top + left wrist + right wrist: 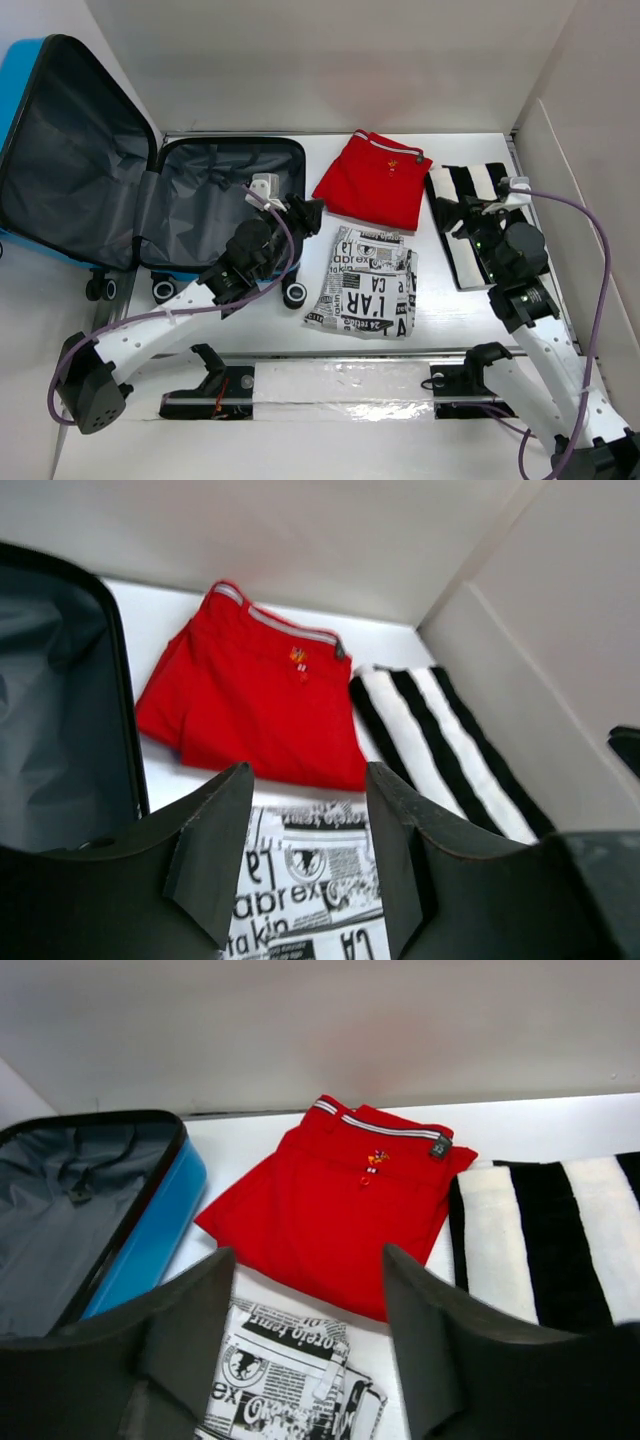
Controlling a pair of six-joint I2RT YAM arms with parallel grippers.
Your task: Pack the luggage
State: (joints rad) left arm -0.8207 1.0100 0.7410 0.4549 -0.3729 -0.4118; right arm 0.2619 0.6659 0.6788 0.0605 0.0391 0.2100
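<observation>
The blue luggage (pixel 214 186) lies open at the far left, its lid propped up and the dark grey lining bare; it also shows in the left wrist view (pixel 52 730) and the right wrist view (pixel 152 1228). A folded red garment (pixel 374 181) lies right of it, a newspaper-print garment (pixel 365 284) in front, and a black-and-white striped towel (pixel 478 222) at the right. My left gripper (pixel 308 212) is open and empty above the luggage's right edge, behind and left of the newspaper print (pixel 305 890). My right gripper (pixel 448 214) is open and empty over the towel's left edge.
White walls close in the back and both sides, with a slanted panel (pixel 580 190) at the right. The luggage wheels (pixel 295 294) stick out toward the near side. A metal rail (pixel 340 385) runs along the near edge between the arm bases.
</observation>
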